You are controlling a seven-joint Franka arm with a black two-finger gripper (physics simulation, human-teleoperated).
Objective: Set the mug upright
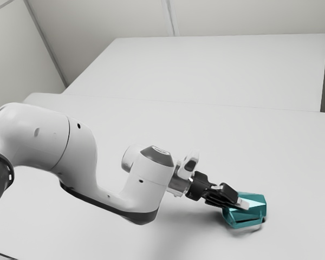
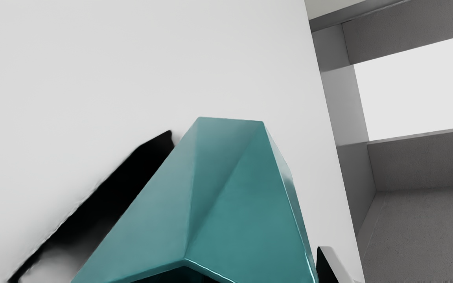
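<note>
The teal, faceted mug (image 1: 254, 210) lies on its side at the exterior view's lower right, and my gripper (image 1: 241, 205) reaches over its near part. In the wrist view the mug (image 2: 230, 196) points away from my hand, its rim and dark opening toward the camera. A part of my gripper (image 2: 328, 265) appears close beside the mug's outer wall. How it holds or touches the mug is hidden, and no handle can be made out. A dark shadow runs along the mug's other side.
The white table (image 1: 292, 157) stretches around the mug, and a large pale panel (image 1: 206, 67) stands beyond it. In the wrist view the table's edge runs past the mug, with grey structures (image 2: 419, 165) beyond.
</note>
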